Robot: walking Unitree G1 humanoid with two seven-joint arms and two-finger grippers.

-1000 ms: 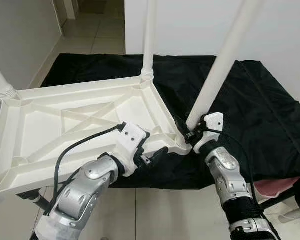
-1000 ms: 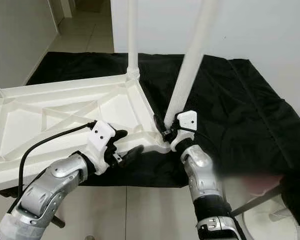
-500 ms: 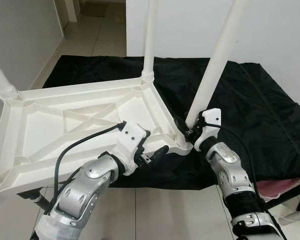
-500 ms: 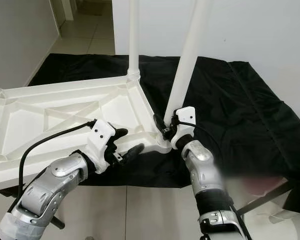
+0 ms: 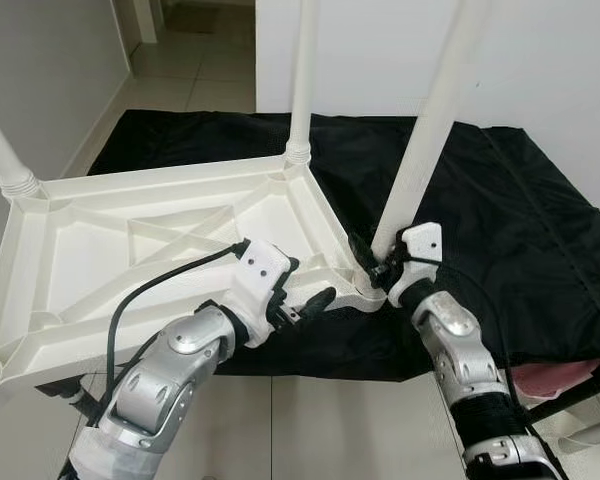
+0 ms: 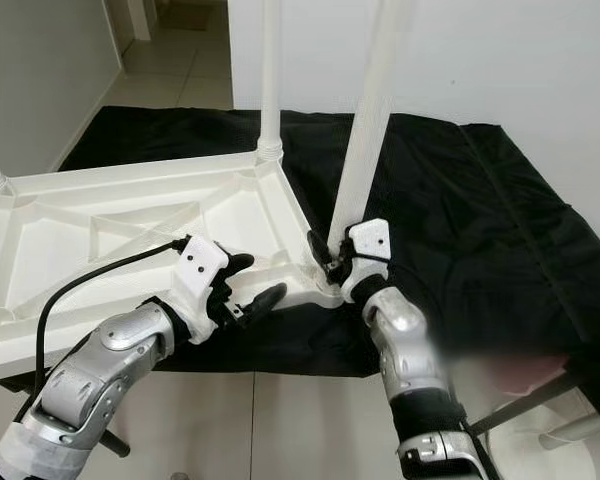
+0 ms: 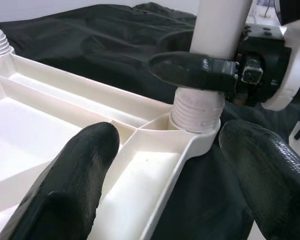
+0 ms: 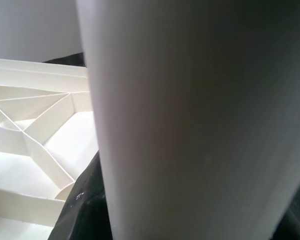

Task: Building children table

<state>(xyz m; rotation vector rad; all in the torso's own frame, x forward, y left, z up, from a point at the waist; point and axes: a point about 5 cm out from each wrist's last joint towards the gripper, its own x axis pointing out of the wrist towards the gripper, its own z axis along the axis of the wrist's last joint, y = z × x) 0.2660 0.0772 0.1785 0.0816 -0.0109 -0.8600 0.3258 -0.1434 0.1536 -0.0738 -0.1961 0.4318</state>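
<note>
Left eye view shows a white plastic tabletop (image 5: 150, 250) lying upside down, its ribbed underside facing up, partly on a black cloth (image 5: 500, 220) spread over a table. Four legs already stand in their corner sockets: one at the far corner (image 5: 302, 80), one at the far left corner (image 5: 2, 150), one at the near left corner, and a near leg (image 5: 425, 130) in the near right corner socket (image 7: 196, 112).

The right hand (image 5: 372, 262) is clamped on the near right leg just above its ribbed base, one black finger (image 7: 190, 70) wrapped across the front of the leg. In the right wrist view the leg (image 8: 190, 120) stands very close, with the ribbed underside beside it.

The left hand (image 5: 298, 305) is at the tabletop's near edge, just beside the same corner. Its fingers (image 7: 65, 185) are spread apart, one over the inside of the rim and the other outside it, gripping nothing. A black cable (image 5: 150, 290) loops from the left wrist over the tabletop.

A pink object (image 5: 555, 378) lies at the cloth's near right edge.
</note>
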